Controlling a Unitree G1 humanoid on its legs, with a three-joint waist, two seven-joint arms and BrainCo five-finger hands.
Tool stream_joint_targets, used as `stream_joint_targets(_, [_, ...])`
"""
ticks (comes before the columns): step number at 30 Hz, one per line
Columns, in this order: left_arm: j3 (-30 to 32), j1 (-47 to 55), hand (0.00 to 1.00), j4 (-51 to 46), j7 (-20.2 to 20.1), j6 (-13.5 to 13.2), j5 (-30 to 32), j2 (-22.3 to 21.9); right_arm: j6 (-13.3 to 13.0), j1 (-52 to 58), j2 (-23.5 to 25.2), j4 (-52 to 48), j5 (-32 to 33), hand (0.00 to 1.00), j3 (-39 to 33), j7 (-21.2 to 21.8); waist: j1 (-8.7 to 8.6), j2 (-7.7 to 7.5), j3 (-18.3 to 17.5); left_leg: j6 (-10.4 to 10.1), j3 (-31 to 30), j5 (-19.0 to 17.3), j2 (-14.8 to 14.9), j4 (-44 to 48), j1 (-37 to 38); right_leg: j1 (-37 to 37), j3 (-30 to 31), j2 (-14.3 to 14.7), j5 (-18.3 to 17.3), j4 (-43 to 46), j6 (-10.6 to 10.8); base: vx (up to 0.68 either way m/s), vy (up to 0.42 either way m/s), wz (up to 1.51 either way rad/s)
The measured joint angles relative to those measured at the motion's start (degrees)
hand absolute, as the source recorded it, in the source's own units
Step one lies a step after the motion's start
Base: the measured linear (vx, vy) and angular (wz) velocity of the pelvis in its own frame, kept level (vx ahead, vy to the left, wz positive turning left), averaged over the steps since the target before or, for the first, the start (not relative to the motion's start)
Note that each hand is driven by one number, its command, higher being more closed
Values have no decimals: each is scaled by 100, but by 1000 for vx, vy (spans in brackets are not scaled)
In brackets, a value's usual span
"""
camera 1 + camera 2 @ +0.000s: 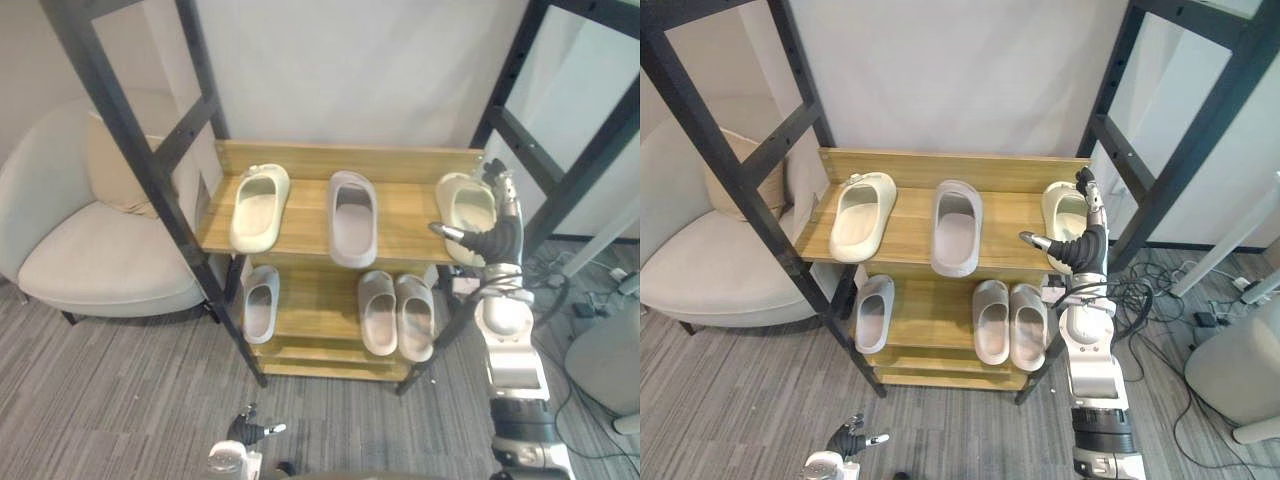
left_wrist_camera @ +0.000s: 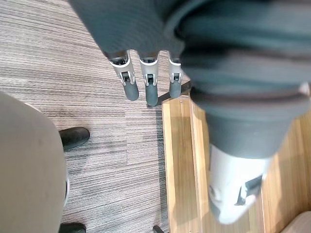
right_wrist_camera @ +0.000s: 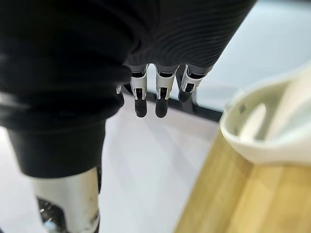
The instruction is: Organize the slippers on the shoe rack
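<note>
The wooden shoe rack (image 1: 300, 160) has several shelves. Its top shelf carries a cream slipper (image 1: 259, 207) at the left, a grey slipper (image 1: 353, 217) in the middle and a second cream slipper (image 1: 466, 212) at the right end. Below lie one grey slipper (image 1: 261, 303) at the left and a pale pair (image 1: 377, 311) (image 1: 414, 316) at the right. My right hand (image 1: 497, 240) is raised at the top shelf's right end, fingers straight and thumb out, beside the right cream slipper (image 3: 272, 131) without holding it. My left hand (image 1: 248, 430) hangs low over the floor, fingers (image 2: 150, 82) straight.
A cream armchair (image 1: 90, 250) with a cushion stands left of the rack. Black metal frame posts (image 1: 140, 150) (image 1: 560, 130) rise on both sides. Cables (image 1: 580, 290) and a grey rounded object (image 1: 605, 370) lie on the carpet at the right.
</note>
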Motion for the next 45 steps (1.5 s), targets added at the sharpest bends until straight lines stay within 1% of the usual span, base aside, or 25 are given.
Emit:
stream_joint_targets(5, [0,-20,0,-5,-6,-6,-1,1,94,-479,-39,651,-4,0,22,4,32,-12,20,2,-50,0,-14,1,-63,13,-64,1,40,-107,-6,13,-13,6])
stream_joint_targets(7, [0,-37,0,-6,-6,-6,-5,20,168,-662,-128,957,-2,0,66,7,40,-45,56,2,-102,-2,-23,0,-64,55,-91,1,42,-158,-9,10,-13,7])
stream_joint_targets(11, [-39,-87,0,-5,-62,-13,-6,54,216,-982,-133,1339,50,0,93,58,45,-67,152,2,-103,-2,-24,-1,-67,53,-95,1,44,-161,-11,-2,-4,1])
stream_joint_targets(13, [-50,-95,0,-5,-95,-55,-7,63,220,-1153,-160,1511,100,0,246,118,60,-75,177,1,-103,-3,-24,-3,-68,52,-96,0,44,-164,-12,0,0,0])
stream_joint_targets(19, [-58,-131,0,-10,-95,-102,-12,63,214,-1459,-164,1712,225,0,583,299,90,-70,258,1,-103,-3,-23,-4,-69,53,-100,0,44,-168,-12,-12,-5,0])
stream_joint_targets(22, [-69,-154,0,-10,-95,-102,-11,62,213,-1487,-164,1717,225,0,616,346,144,-76,263,1,-106,-3,-23,-5,-74,57,-110,0,44,-183,-11,0,0,0])
stream_joint_targets(29, [-68,-160,0,-11,-95,-103,-12,61,213,-1491,-152,1748,204,0,788,457,168,-77,266,0,-109,-2,-24,-9,-76,61,-116,0,45,-184,-12,0,0,0])
stream_joint_targets(36, [-65,-165,0,-13,-94,-104,-113,65,254,-1888,-139,2347,193,0,795,444,202,-73,286,-1,-108,-1,-24,-13,-78,60,-121,0,49,-187,-12,-10,-3,0])
stream_joint_targets(42, [-57,-169,0,-131,-95,-104,-130,63,382,-2362,-148,2714,185,0,792,435,251,-67,416,-2,-112,0,-23,-14,-91,59,-136,0,50,-198,-11,0,0,0])
stream_joint_targets(45, [-34,-174,0,-140,-94,-104,-210,66,433,-2589,-149,2993,146,0,791,428,290,-73,426,-3,-120,1,-27,-13,-149,53,-149,0,79,-249,-7,0,0,0])
